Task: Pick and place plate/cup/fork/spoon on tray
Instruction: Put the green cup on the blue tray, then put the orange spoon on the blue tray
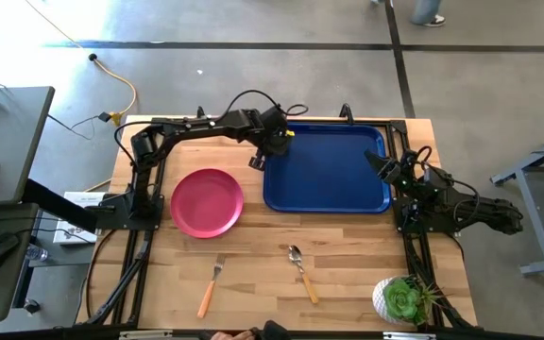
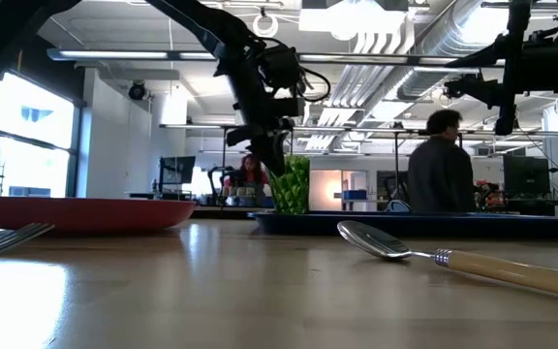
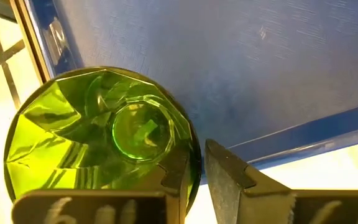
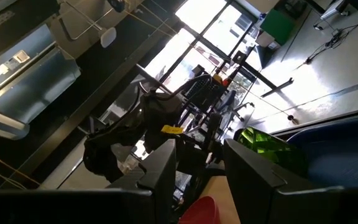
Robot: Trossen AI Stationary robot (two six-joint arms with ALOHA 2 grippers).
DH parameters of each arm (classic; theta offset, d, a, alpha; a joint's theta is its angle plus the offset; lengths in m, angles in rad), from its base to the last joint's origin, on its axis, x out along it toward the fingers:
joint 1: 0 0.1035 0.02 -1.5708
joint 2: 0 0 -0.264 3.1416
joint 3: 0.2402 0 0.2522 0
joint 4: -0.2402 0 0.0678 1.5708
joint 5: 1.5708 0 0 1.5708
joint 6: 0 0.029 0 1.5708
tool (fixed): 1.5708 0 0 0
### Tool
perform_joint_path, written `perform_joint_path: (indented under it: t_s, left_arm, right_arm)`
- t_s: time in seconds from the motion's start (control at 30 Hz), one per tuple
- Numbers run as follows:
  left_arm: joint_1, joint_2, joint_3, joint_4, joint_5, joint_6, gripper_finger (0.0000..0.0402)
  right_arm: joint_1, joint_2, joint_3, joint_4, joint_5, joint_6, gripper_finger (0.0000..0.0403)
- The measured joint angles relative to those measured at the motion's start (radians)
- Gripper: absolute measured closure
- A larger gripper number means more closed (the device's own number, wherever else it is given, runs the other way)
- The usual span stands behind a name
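Cup (image 3: 98,134) clamped by its rim in left gripper (image 1: 274,144), hanging over far-left corner of tray (image 1: 329,170). Plate (image 1: 207,202) on surface (image 1: 348,255) beside that gripper, off the tray. Fork (image 1: 210,286) and spoon (image 1: 302,272) farther off toward the front edge, side by side. Right gripper (image 4: 197,163) parked just past the tray's right side, fingers apart, holding nothing.

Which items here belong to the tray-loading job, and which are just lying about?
Job: plate, cup held by the left pincer at the tray edge, fork, spoon.
Lying about: potted succulent. Right pincer waits beside the tray.
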Motion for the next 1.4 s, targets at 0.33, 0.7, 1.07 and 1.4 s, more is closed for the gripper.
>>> perform_joint_path:
  t_s: [0.33,0.7,1.07,1.4]
  left_arm:
    - [0.000,-0.001,0.001,0.037,-0.002,0.000,0.0325]
    - [0.000,-0.002,0.002,0.067,-0.026,0.000,0.0317]
    - [0.000,-0.008,0.002,0.083,-0.028,-0.041,0.0317]
    - [-0.001,-0.009,0.116,0.033,-0.048,-0.060,0.0317]
  right_arm:
    - [0.000,0.000,0.000,0.000,-0.042,0.004,0.0277]
    - [0.000,0.000,0.000,0.000,-0.045,0.014,0.0277]
    - [0.000,0.000,0.000,-0.001,-0.044,0.008,0.0277]
    - [0.000,0.000,0.000,-0.012,-0.044,0.007,0.0277]
